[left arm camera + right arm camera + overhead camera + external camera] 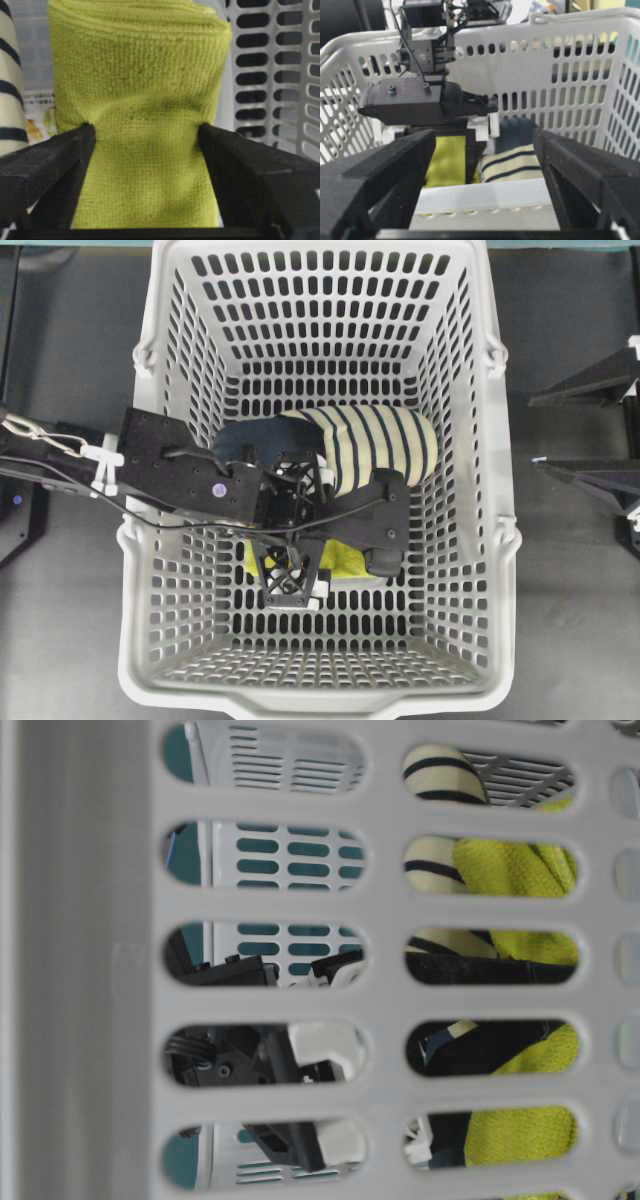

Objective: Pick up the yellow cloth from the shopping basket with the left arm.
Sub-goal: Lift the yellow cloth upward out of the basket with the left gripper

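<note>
The yellow cloth (345, 558) lies in the shopping basket (300, 702), near its front, beside a navy and cream striped slipper (370, 445). My left arm reaches in from the left, with its gripper (310, 560) over the cloth. In the left wrist view the left gripper (147, 135) is open over the yellow cloth (145, 90), and both fingers are wide apart near the folded cloth's sides. I cannot tell whether the cloth is off the floor. My right gripper (585, 435) is open and empty outside the basket's right wall.
The slipper (7, 75) lies close to the left of the cloth in the left wrist view, and the slotted basket wall (280, 75) is close on its right. In the right wrist view the right gripper (485, 150) faces the basket rim (485, 197).
</note>
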{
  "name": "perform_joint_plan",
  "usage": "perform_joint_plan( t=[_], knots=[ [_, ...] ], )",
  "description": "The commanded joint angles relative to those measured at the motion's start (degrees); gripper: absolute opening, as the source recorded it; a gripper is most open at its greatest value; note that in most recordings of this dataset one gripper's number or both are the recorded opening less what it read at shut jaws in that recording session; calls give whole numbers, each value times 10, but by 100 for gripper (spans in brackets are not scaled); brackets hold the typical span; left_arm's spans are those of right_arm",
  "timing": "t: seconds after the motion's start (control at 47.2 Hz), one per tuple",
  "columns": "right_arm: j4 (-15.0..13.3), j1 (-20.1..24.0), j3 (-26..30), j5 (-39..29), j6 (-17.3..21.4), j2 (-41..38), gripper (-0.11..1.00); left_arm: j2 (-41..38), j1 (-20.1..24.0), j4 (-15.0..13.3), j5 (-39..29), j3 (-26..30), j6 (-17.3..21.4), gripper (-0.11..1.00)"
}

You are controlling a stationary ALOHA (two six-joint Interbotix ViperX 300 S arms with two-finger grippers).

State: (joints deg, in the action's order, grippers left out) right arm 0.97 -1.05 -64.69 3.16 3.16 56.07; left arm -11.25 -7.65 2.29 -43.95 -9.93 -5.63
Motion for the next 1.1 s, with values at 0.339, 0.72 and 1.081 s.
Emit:
perform_joint_plan(
  t=[0.339,0.72,1.081],
  knots=[
    [1,-1,1,5,0,-3,75,0,-3,3,1,-10,14,23],
    [1,-1,-6,16,0,7,74,62,-3,3,-51,61,15,20],
    [1,-1,-6,23,1,32,74,86,-4,3,-192,258,13,20]
  ],
)
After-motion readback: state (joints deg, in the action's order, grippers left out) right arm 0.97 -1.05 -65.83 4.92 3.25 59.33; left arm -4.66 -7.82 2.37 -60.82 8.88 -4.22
